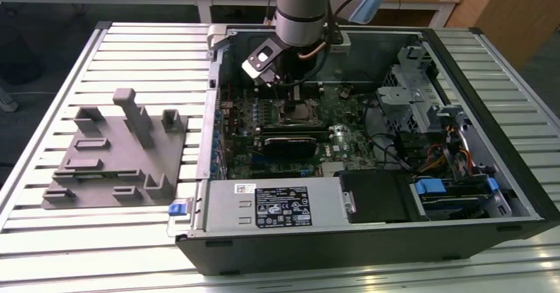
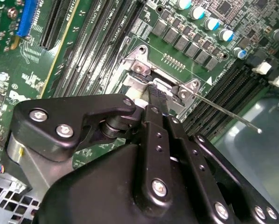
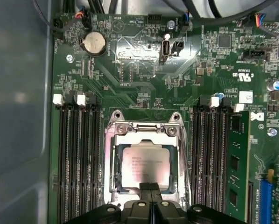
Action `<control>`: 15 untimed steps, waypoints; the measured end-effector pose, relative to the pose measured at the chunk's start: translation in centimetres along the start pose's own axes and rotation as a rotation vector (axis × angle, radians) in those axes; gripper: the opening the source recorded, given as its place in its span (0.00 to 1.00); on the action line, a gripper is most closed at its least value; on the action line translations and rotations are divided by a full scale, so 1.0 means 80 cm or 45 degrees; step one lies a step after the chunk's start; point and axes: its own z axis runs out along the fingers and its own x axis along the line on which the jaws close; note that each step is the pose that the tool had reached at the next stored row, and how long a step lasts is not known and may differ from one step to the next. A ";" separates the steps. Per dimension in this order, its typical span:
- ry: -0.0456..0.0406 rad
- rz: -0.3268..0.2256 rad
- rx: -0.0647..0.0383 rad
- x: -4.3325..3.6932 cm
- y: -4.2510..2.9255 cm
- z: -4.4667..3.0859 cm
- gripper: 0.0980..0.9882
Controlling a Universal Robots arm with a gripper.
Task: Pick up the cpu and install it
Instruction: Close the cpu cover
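Observation:
The cpu (image 3: 145, 165), a small square chip with a pale silver top, lies flat in the metal-framed socket (image 3: 144, 128) on the green motherboard (image 3: 130, 65). In the exterior view the socket (image 1: 302, 113) sits mid-board inside the open computer case. My gripper (image 3: 150, 187) hangs just over the chip's near edge with its black fingers pressed together and nothing between them. The second wrist view has the shut fingertips (image 2: 156, 95) right at the socket's metal frame (image 2: 142, 70). Whether the tips touch the chip I cannot tell.
Memory slots (image 3: 79, 154) flank the socket on both sides. A thin socket lever (image 2: 223, 114) sticks out sideways. The grey fixture (image 1: 114, 149) with upright tabs stands on the slatted table at the exterior view's left. A black ribbed module (image 1: 284, 145) and the power supply (image 1: 275, 204) lie nearer the case front.

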 end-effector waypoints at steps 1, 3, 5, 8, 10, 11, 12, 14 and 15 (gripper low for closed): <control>0.000 0.000 0.000 0.000 0.0000 0.0020 0.01; 0.000 0.000 0.000 0.000 0.0000 0.0057 0.01; 0.000 0.000 0.000 0.000 0.0000 0.0081 0.01; 0.000 0.000 0.000 0.000 -0.0001 0.0088 0.01; 0.000 0.000 0.000 0.000 0.0009 0.0089 0.01; 0.000 0.000 0.000 0.000 0.0011 0.0090 0.01; 0.000 0.000 0.000 0.000 0.0012 0.0087 0.01; 0.001 0.000 0.000 0.000 0.0013 0.0056 0.01; 0.000 0.000 0.000 0.000 0.0012 0.0033 0.01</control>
